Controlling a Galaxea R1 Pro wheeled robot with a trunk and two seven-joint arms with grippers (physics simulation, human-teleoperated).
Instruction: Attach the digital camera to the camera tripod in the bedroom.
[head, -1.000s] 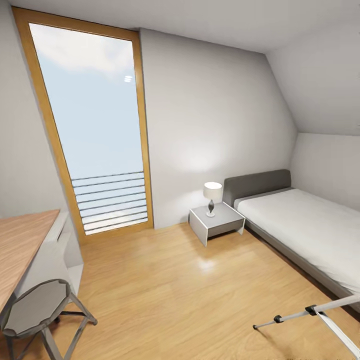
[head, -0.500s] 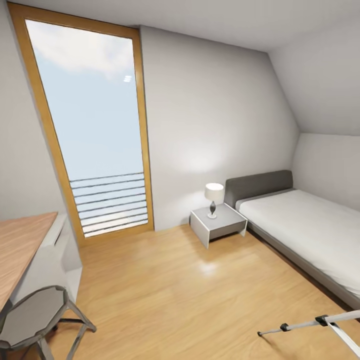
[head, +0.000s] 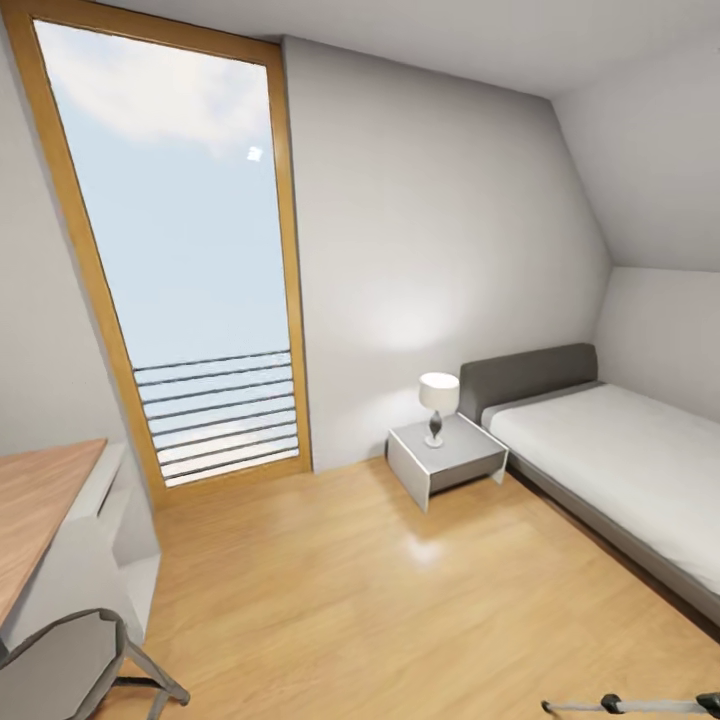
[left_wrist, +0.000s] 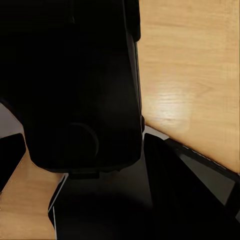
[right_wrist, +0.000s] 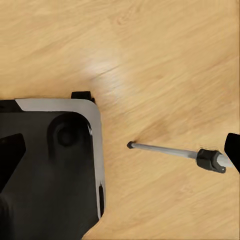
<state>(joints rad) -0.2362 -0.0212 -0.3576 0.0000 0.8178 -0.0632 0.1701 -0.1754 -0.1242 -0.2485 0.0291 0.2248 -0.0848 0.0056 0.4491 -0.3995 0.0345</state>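
Note:
One silver leg of the camera tripod (head: 640, 706) with black joints lies low over the wood floor at the bottom right of the head view. The same leg (right_wrist: 172, 151) runs across the floor in the right wrist view. My right gripper (right_wrist: 120, 152) is open above the floor, its dark fingertips (right_wrist: 11, 155) at the frame's sides with nothing between them. My left gripper (left_wrist: 120, 165) faces a large black mass, and one dark finger (left_wrist: 11, 157) shows at the edge. The digital camera is out of view.
In the bedroom a grey-framed white bed (head: 620, 470) lines the right wall, with a nightstand (head: 447, 462) and lamp (head: 438, 402) beside it. A tall wood-framed window (head: 190, 260) is ahead. A desk (head: 40, 520) and grey chair (head: 70, 665) stand at the left.
The whole head view has shifted. The window and nightstand look nearer, while the chair and the tripod leg have slid toward the bottom edge.

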